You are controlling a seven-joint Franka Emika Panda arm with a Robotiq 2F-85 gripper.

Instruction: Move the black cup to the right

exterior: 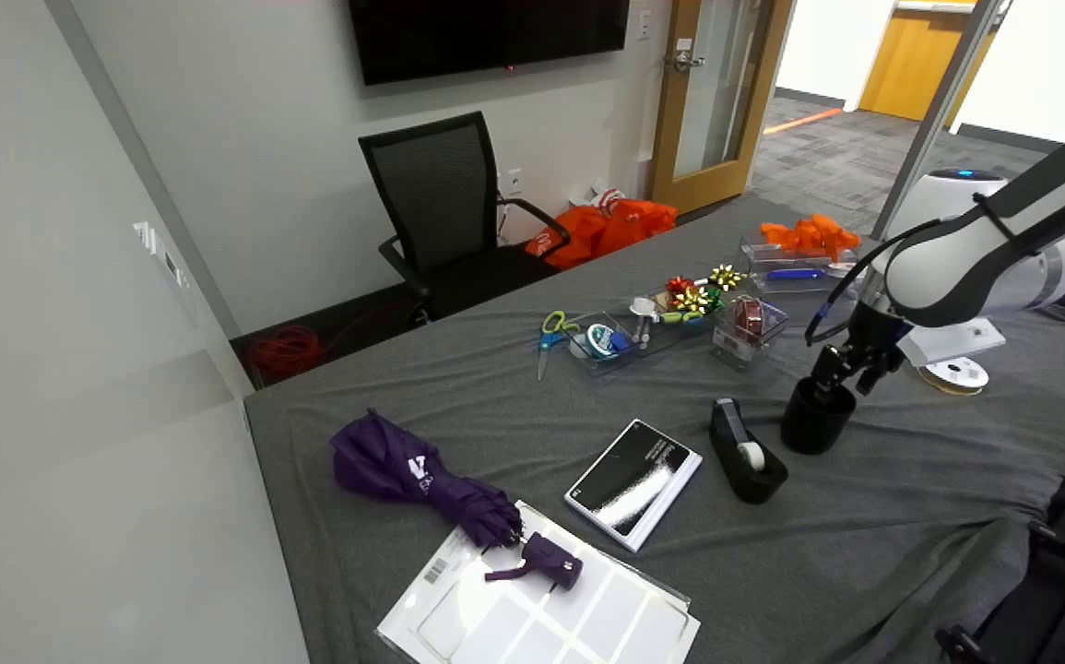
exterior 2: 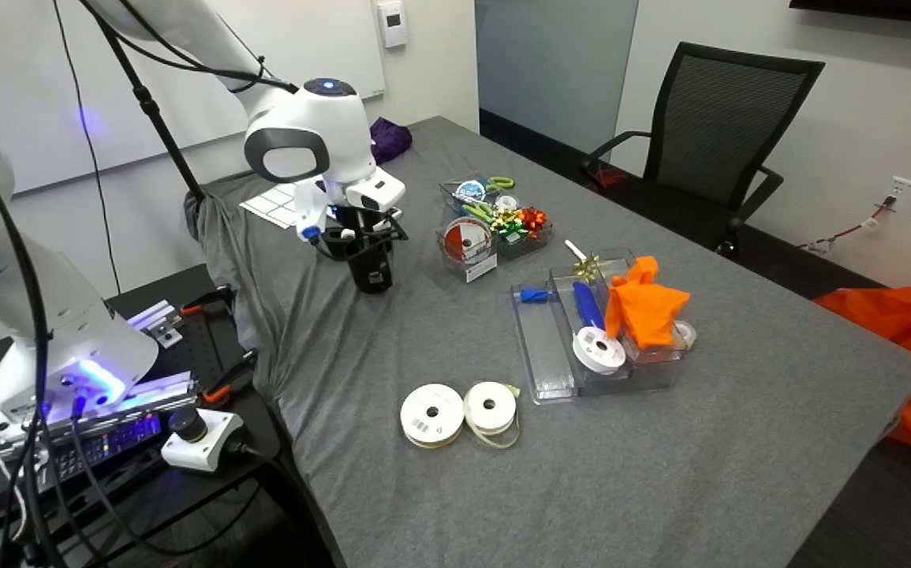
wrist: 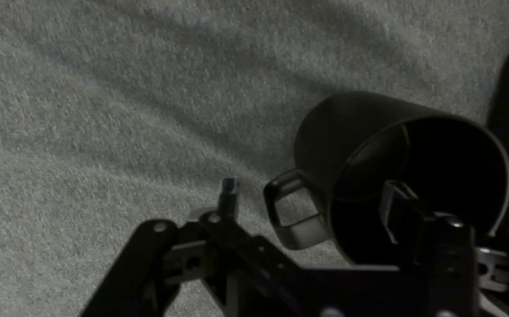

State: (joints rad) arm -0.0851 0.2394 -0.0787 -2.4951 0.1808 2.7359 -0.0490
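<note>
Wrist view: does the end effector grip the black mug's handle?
No, the end effector is open, the mug handle showing between parted fingertips.

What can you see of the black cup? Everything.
The black cup is a matte cylinder with a thin rim and a squarish handle; metal or plastic, I can't tell. It stands upright on the gray cloth, beside the tape dispenser. The open pincer has one finger in or over the cup's mouth, the other outside, on the handle side; contact is unclear. Its inside looks dark.

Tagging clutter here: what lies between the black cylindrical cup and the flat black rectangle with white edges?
An elongated black tape dispenser lies between the cup and the rectangle, in an exterior view.
</note>
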